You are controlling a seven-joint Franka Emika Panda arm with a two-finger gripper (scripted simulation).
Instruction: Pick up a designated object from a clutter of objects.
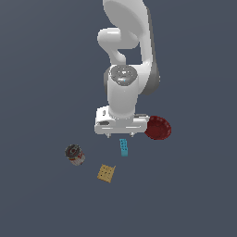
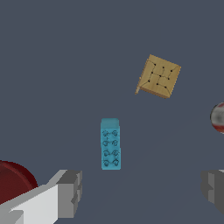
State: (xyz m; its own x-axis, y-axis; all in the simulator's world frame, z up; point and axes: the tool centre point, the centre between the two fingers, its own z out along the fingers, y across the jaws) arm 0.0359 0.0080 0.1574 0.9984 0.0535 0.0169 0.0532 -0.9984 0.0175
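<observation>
Wrist view: small cyan-blue oblong brick (image 2: 110,144), two stud rows, flat.

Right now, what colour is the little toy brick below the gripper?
Cyan-blue, with two rows of studs on top; the brick shows best in the wrist view.

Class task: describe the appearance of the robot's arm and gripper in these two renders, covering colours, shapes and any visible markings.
The arm is glossy white with rounded, bulbous links, grey shading along one side and a shiny grey disc cap on the wrist joint. The gripper has a wide, white, boxy body. Its two fingers are blocky grey pads in the wrist view. No cables or markings are visible.
</observation>
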